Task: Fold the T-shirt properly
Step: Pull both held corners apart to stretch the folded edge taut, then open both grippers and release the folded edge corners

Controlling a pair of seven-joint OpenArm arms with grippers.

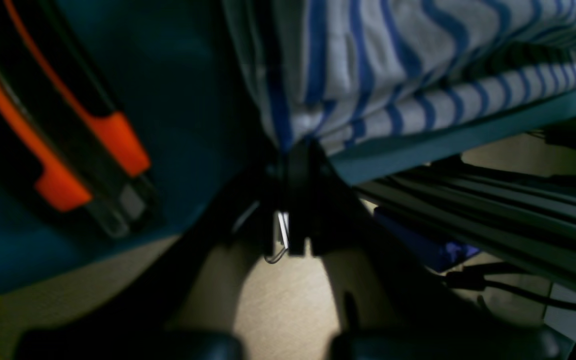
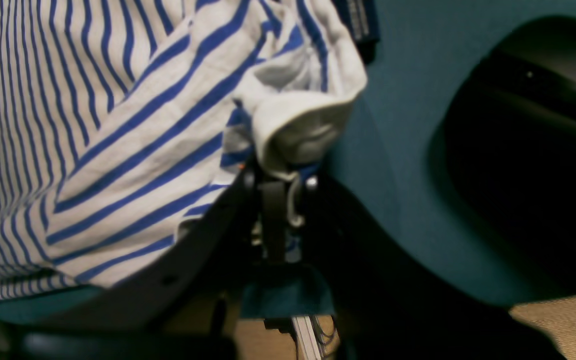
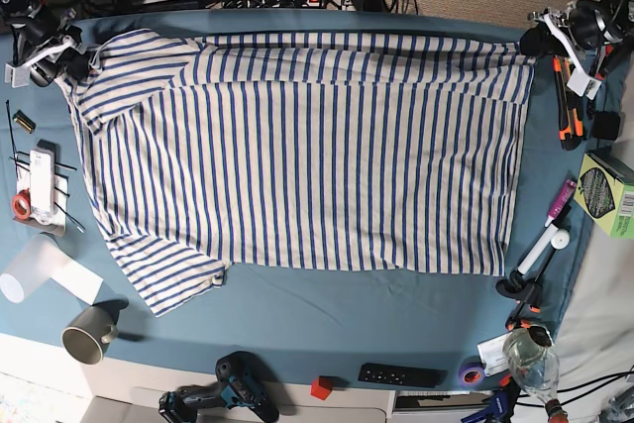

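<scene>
The T-shirt [image 3: 317,165], cream with thin blue stripes, is held up by its far edge over the teal table [image 3: 327,329], with one sleeve at the lower left. At its far right corner my left gripper [image 3: 530,44] is shut on the fabric. The left wrist view shows the striped cloth [image 1: 393,60] pinched between that gripper's [image 1: 293,150] fingers at the table edge. At the far left corner my right gripper [image 3: 74,54] is shut on the shoulder. In the right wrist view a bunched fold of the T-shirt [image 2: 118,125] is clamped in this gripper [image 2: 278,175].
An orange-and-black tool [image 3: 567,111] lies beside the left gripper. A green box [image 3: 606,195] and a marker [image 3: 545,245] sit at the right edge. A mug [image 3: 87,332], drill [image 3: 223,398], red cube [image 3: 320,386] and black remote [image 3: 401,375] line the front.
</scene>
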